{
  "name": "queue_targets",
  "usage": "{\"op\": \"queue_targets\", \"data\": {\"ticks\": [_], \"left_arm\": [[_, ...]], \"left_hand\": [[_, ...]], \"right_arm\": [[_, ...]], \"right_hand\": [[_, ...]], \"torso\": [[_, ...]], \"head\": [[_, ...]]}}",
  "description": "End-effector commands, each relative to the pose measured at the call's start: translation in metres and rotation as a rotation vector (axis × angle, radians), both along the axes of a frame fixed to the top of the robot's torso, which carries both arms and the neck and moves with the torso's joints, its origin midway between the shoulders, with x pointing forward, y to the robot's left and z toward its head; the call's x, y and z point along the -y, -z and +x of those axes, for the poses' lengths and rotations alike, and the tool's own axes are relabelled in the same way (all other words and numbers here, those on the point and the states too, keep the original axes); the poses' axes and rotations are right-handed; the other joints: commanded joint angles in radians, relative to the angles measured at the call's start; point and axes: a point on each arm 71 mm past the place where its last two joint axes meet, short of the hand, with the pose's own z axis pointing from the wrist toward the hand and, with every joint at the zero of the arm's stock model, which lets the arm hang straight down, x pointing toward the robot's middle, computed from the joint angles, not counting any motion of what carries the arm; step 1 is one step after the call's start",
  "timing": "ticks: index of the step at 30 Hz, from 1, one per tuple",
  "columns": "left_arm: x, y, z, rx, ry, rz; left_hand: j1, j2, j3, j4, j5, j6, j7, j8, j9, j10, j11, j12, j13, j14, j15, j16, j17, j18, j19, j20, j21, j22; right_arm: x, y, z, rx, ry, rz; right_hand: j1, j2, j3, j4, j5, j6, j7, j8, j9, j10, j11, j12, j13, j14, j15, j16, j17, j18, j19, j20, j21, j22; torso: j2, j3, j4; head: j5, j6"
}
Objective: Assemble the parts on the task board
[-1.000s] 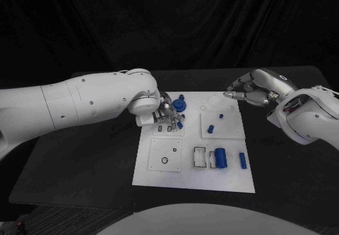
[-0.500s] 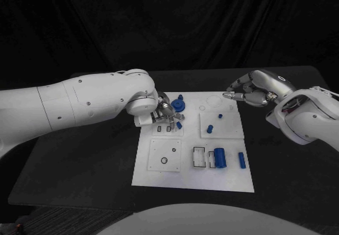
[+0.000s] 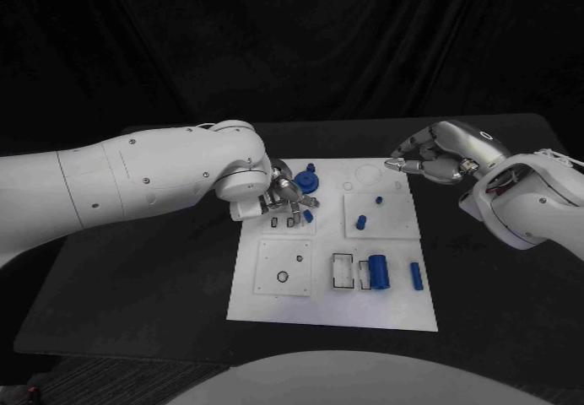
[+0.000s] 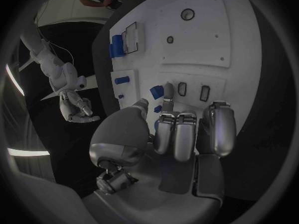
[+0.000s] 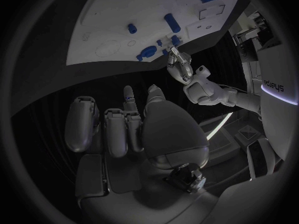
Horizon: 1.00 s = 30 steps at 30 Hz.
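The white task board [image 3: 327, 308] lies mid-table. My left hand [image 3: 289, 201] hovers low over its far left part, just below a round blue gear [image 3: 308, 179]. A small blue piece [image 3: 308, 216] stands in line with two empty slots [image 3: 285, 222]. In the left wrist view my thumb and a straight finger [image 4: 168, 93] flank this small blue piece [image 4: 156, 91]; whether they grip it is unclear. My right hand [image 3: 429, 160] hangs off the board's far right corner, fingers curled in on nothing. The right wrist view shows the board [image 5: 112, 15] and the left hand [image 5: 181, 67] beyond the right hand [image 5: 124, 129].
Two blue pegs [image 3: 380, 200] [image 3: 363, 222] stand on the right square plate. A large blue cylinder [image 3: 380, 272] and a blue bar [image 3: 418, 277] lie near the board's front right, beside a white block [image 3: 344, 270]. Bare black table [image 3: 146, 278] surrounds the board.
My left arm and hand have shifted very slightly over the same spot. The small blue piece and my right hand have stayed put.
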Motion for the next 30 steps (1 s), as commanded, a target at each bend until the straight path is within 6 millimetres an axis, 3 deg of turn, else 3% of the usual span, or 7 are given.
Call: {"op": "queue_targets", "data": {"ticks": [1, 13, 30], "left_arm": [[-0.0014, -0.0005, -0.002, -0.02, -0.013, 0.038], [0.0009, -0.0008, -0.0034, -0.021, -0.005, 0.038], [0.0042, -0.0009, -0.0001, -0.016, -0.007, 0.036]], "left_hand": [[0.017, -0.001, 0.004, -0.014, 0.012, 0.009, -0.002, 0.003, 0.008, 0.104, -0.007, 0.004, 0.261, 0.102, -0.009, 0.003, 0.263, -0.005, 0.006, -0.005, -0.003, 0.135], [0.059, -0.006, 0.026, -0.059, 0.051, 0.006, -0.006, -0.003, 0.029, 0.104, -0.012, 0.004, 0.261, 0.102, -0.013, 0.003, 0.263, -0.005, 0.008, -0.01, -0.008, 0.137], [0.073, -0.003, 0.041, -0.076, 0.065, -0.005, -0.004, -0.014, 0.036, 0.104, -0.011, 0.004, 0.261, 0.102, -0.013, 0.003, 0.263, -0.002, 0.001, -0.011, -0.02, 0.131]], "right_arm": [[0.0008, 0.0002, -0.0004, 0.009, 0.008, 0.0], [0.0008, 0.0017, 0.0, 0.003, 0.009, -0.003], [0.0005, 0.0028, 0.0004, -0.001, 0.01, -0.005]], "right_hand": [[0.0, 0.011, 0.0, 0.003, 0.006, 0.008, 0.001, 0.004, 0.001, 0.072, 0.0, -0.003, 0.193, 0.081, -0.004, -0.004, 0.129, -0.018, 0.008, 0.004, 0.0, 0.184], [-0.002, 0.013, 0.0, 0.003, 0.006, 0.009, 0.002, 0.003, 0.001, 0.072, 0.001, -0.005, 0.191, 0.08, -0.003, -0.005, 0.127, -0.017, 0.007, 0.005, -0.001, 0.183], [-0.004, 0.015, 0.0, 0.004, 0.006, 0.011, 0.002, 0.004, 0.002, 0.072, 0.002, -0.005, 0.191, 0.08, -0.002, -0.005, 0.127, -0.017, 0.007, 0.005, -0.002, 0.183]], "torso": [[0.003, -0.001, -0.0004], [0.002, -0.001, -0.0006], [0.001, -0.0006, -0.0011]], "head": [[-0.002, 0.0], [0.002, 0.0], [0.0, 0.0]]}}
